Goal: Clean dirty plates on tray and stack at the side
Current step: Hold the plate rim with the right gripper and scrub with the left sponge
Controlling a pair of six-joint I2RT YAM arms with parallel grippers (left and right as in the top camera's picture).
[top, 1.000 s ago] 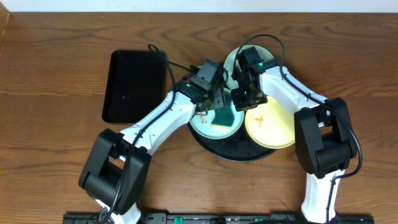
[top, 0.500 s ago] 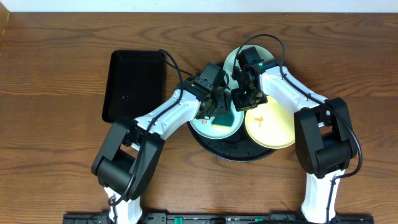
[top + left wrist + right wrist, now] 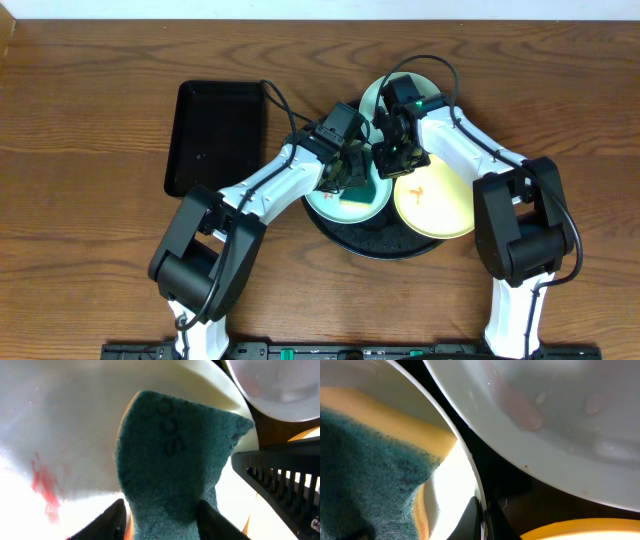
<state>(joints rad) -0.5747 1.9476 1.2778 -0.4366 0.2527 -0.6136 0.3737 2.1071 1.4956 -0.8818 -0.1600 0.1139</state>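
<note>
Left arm [image 3: 270, 185] shifted | left end effector [image 3: 162, 520] grips sponge [image 3: 170, 450] | right end effector [image 3: 481, 517] clamps plate [image 3: 450, 485] — tips cropped

Only marking: a faint stamped imprint on the green scrub face of the sponge [image 3: 170, 475], near its top edge, above the plate [image 3: 60, 415]. A few rounded characters, not legible. Nothing else readable.

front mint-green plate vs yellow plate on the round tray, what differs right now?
Colour: the mint-green plate is pale green, the yellow plate pale yellow. Load: the left gripper holds a sponge on the mint-green plate; the yellow plate is uncovered. Side: the mint-green plate lies on the tray's left half, the yellow plate on its right. Both are round, shallow, smeared orange-red and on the black tray.
</note>
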